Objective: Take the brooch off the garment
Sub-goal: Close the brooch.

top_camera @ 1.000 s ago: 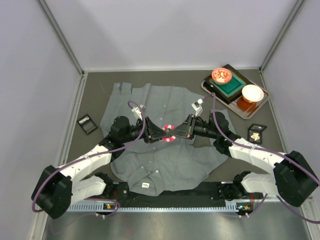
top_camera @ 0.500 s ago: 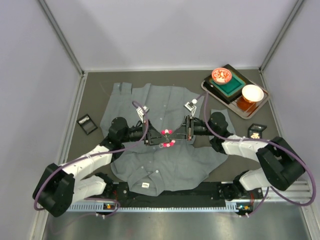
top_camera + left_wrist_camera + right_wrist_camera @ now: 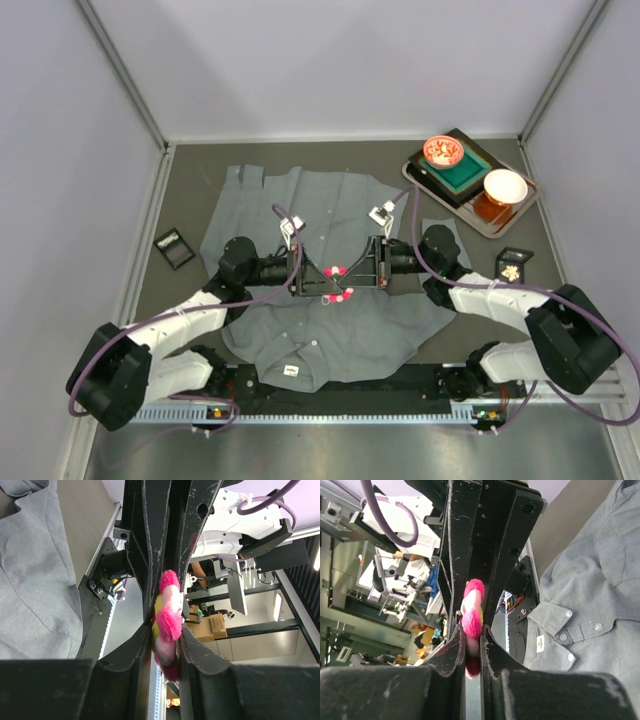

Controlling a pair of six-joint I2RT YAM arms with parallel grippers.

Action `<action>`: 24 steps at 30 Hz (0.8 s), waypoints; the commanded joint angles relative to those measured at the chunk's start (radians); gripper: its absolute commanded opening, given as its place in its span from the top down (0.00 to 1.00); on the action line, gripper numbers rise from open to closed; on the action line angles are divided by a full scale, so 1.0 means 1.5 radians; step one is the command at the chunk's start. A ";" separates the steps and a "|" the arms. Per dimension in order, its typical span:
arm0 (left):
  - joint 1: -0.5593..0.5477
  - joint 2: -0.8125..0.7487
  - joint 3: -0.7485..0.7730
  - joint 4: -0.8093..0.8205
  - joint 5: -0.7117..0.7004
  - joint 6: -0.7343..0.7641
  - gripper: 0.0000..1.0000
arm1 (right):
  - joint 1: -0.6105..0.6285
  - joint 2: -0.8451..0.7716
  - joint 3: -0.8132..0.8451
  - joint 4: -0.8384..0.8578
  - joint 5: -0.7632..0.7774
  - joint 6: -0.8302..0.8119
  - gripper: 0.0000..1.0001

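The grey button-up shirt (image 3: 330, 200) lies spread flat on the dark table, collar toward the near edge. The brooch (image 3: 338, 282), a fluffy pink, white and yellow flower, is held over the shirt's middle between both grippers. My left gripper (image 3: 322, 282) comes from the left and is slightly open around the brooch (image 3: 167, 612). My right gripper (image 3: 356, 275) comes from the right and is shut on the same brooch (image 3: 472, 615). The two pairs of fingers face each other, tips interleaved. The shirt shows beside the jaws in the left wrist view (image 3: 30, 570) and, with its collar buttons, in the right wrist view (image 3: 590, 580).
A tray (image 3: 425, 180) at the back right holds a pink bowl (image 3: 443, 151), a white bowl (image 3: 505, 186) and a green box (image 3: 461, 173). A small black box (image 3: 175, 248) lies left of the shirt, and another (image 3: 514, 265) lies right of it.
Both grippers, still at the brooch, have drifted slightly toward the near edge and their wrists have rotated. The brooch moved with them.
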 commanded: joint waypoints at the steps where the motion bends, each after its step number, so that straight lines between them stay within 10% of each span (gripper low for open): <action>1: 0.000 -0.016 0.037 -0.058 -0.058 0.036 0.71 | 0.034 -0.044 0.020 -0.039 -0.001 -0.096 1.00; 16: 0.007 -0.127 0.057 -0.315 -0.134 0.151 0.42 | 0.034 -0.079 0.044 -0.237 0.124 -0.153 1.00; 24: -0.018 -0.190 0.026 -0.311 -0.270 0.168 0.42 | 0.042 -0.126 0.055 -0.315 0.284 -0.105 1.00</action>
